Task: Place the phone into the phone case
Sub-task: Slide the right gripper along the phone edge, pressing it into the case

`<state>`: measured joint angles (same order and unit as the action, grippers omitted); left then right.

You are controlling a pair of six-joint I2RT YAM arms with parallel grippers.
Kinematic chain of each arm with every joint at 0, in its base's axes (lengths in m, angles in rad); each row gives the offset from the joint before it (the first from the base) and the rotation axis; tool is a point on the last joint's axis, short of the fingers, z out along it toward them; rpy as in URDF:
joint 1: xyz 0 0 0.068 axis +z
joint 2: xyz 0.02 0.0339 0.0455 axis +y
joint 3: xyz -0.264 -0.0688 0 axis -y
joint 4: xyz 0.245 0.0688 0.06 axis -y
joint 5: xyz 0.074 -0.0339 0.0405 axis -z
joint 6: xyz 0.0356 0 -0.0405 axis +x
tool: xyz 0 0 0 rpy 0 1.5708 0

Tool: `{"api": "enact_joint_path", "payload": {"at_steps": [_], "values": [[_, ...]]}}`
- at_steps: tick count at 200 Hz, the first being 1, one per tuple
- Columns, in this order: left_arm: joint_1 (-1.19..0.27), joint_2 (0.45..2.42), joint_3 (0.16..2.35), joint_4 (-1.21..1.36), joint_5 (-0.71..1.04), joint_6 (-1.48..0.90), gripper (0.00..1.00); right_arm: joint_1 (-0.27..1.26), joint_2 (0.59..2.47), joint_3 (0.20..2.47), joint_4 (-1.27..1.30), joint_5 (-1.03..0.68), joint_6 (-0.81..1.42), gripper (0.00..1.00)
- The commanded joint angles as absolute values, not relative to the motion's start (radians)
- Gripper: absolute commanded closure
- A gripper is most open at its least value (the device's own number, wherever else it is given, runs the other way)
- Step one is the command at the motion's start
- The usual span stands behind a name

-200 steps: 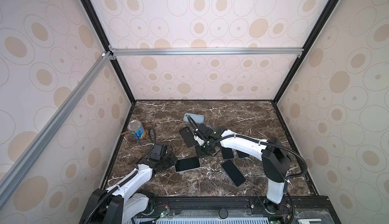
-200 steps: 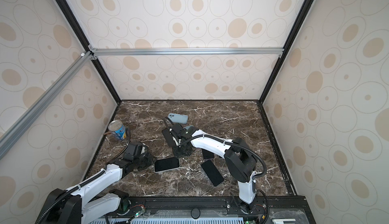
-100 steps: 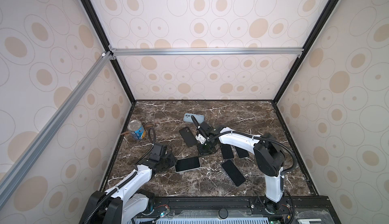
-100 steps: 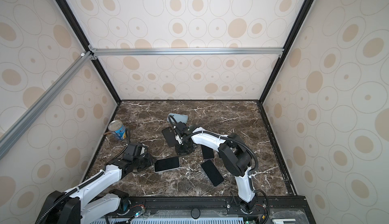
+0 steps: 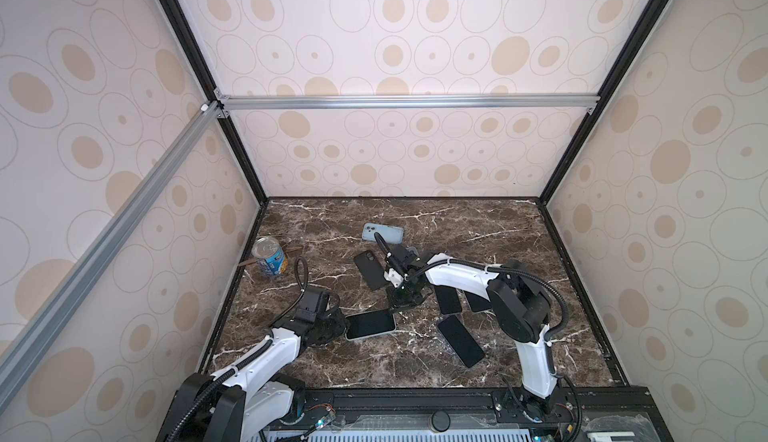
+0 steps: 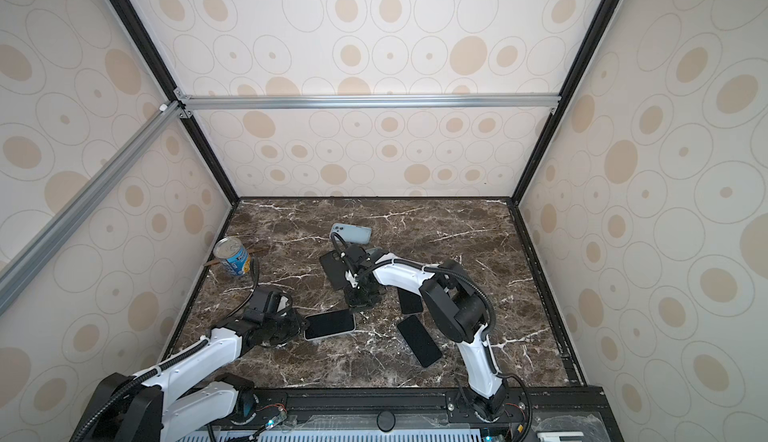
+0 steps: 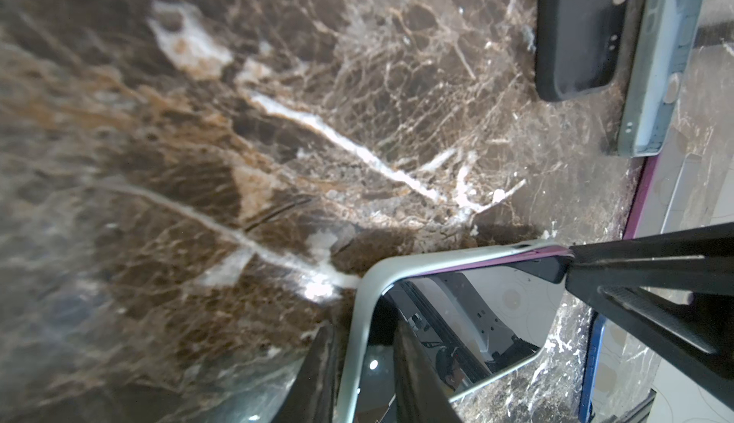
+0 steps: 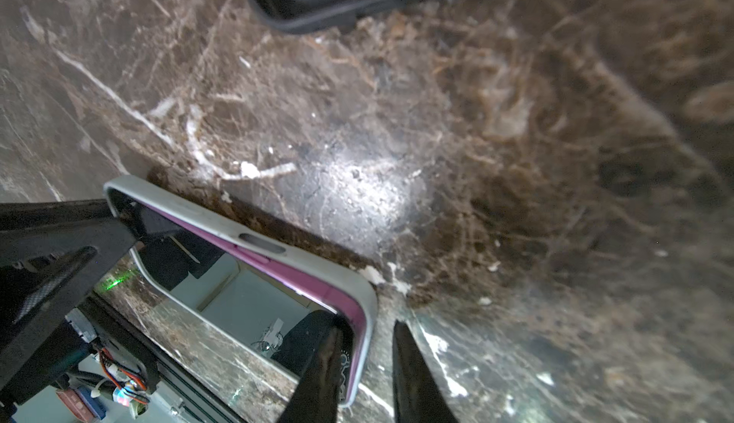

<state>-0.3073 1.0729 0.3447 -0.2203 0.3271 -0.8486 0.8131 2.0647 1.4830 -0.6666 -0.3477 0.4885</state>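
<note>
Phone (image 5: 370,324) lies flat and screen up on the bench (image 5: 478,228), left of centre in both top views. It sits inside the pale case (image 7: 357,321). The right wrist view shows a pink strip of the phone's side along one long case wall; can't tell if it's fully seated there.

Left claw (image 5: 343,328) is at the short end nearest its arm. Its fingers are close together, one outside the rim and one on the glass, pinching the case edge.

Right claw (image 5: 397,308) is at the far corner of the other end, set narrow and straddling the rim. The outer finger looks just off the rim, so can't tell if it grips.

Black case (image 5: 371,269) lies beyond the right claw, apart from the phone. Dark phone (image 5: 460,341) is near, not touching. Can (image 5: 270,255) is by the left wall.
</note>
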Motion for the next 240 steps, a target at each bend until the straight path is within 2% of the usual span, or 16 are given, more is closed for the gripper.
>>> {"api": "enact_joint_path", "payload": {"at_steps": [1, 83, 140, 240], "values": [[-0.301, 1.092, 0.337, -0.207, 0.331, -0.824, 0.76, 0.815, 2.087, 1.497, -0.669, -0.343, 0.492, 0.76], [-0.302, 1.108, 0.340, -0.191, 0.333, -0.813, 0.79, 0.818, 2.140, 1.471, -0.706, -0.334, 0.475, 0.82], [-0.302, 1.104, 0.338, -0.190, 0.335, -0.815, 0.79, 0.849, 2.205, 1.457, -0.803, -0.249, 0.431, 0.87], [-0.302, 1.108, 0.338, -0.192, 0.337, -0.814, 0.79, 0.894, 2.278, 1.464, -0.809, -0.183, 0.417, 0.88]]}}
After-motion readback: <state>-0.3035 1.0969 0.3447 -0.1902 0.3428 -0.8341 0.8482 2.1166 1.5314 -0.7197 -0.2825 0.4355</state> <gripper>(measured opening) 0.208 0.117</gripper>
